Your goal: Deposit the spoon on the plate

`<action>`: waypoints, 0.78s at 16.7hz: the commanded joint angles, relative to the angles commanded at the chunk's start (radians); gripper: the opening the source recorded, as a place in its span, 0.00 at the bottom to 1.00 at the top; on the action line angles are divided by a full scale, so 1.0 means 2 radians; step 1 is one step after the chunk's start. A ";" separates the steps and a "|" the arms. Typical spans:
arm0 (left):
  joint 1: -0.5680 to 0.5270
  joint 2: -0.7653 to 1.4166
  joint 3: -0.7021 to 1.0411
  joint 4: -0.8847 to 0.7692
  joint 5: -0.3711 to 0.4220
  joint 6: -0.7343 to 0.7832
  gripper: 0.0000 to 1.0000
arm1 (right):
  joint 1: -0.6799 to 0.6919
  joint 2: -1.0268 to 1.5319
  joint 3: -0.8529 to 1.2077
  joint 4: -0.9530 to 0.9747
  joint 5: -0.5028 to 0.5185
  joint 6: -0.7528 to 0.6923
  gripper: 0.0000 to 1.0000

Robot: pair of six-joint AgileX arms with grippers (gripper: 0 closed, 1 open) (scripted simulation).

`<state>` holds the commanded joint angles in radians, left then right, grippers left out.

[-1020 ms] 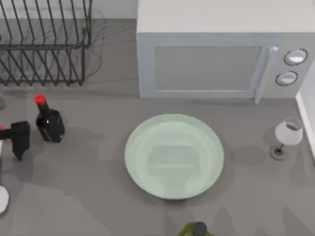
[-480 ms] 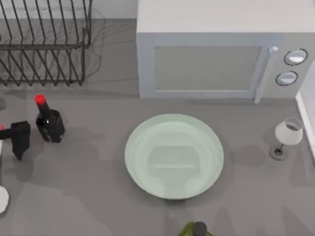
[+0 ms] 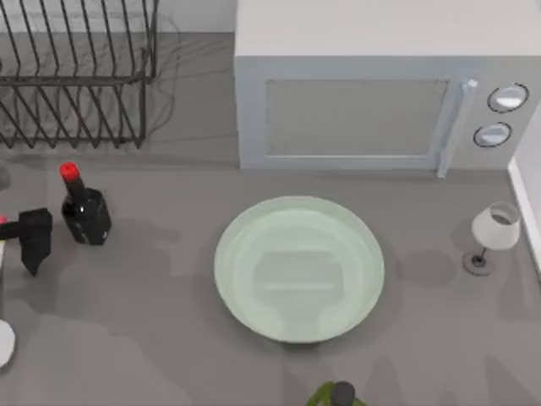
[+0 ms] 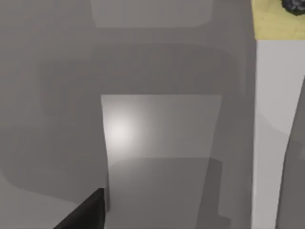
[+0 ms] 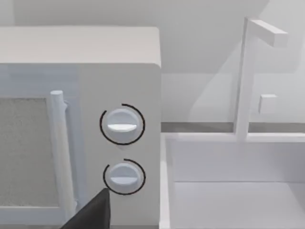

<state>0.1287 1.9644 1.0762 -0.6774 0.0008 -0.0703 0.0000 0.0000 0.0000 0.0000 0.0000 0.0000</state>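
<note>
Centrally on the grey bench (image 3: 152, 321) sits the plate (image 3: 298, 269), bare, in front of the microwave (image 3: 372, 93). Far left, the left claw (image 3: 32, 241) hangs at the bench edge, just beside the dark bottle (image 3: 83, 209); whether its fingers are apart or together, I cannot tell. A wine glass (image 3: 492, 234) stands at right, a dish rack (image 3: 76, 72) far left.

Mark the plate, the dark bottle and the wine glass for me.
plate (image 3: 298, 269): top view, centre of the dish.
dark bottle (image 3: 86, 216): top view, its body.
wine glass (image 3: 494, 228): top view, its bowl.
</note>
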 joint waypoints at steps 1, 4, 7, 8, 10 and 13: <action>0.000 0.000 0.000 0.000 0.000 0.000 0.00 | 0.000 0.000 0.000 0.000 0.000 0.000 1.00; 0.000 0.000 0.000 0.000 0.000 0.000 0.00 | 0.000 0.000 0.000 0.000 0.000 0.000 1.00; 0.000 0.000 0.000 0.000 0.000 0.000 0.00 | 0.000 0.000 0.000 0.000 0.000 0.000 1.00; 0.000 0.000 0.000 0.000 0.000 0.000 0.00 | 0.000 0.000 0.000 0.000 0.000 0.000 1.00; 0.000 -0.039 -0.002 -0.040 0.000 0.001 0.00 | 0.000 0.000 0.000 0.000 0.000 0.000 1.00; -0.001 -0.050 0.023 -0.073 -0.001 0.000 0.00 | 0.000 0.000 0.000 0.000 0.000 0.000 1.00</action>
<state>0.1276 1.8653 1.1222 -0.8238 -0.0007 -0.0698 0.0000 0.0000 0.0000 0.0000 0.0000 0.0000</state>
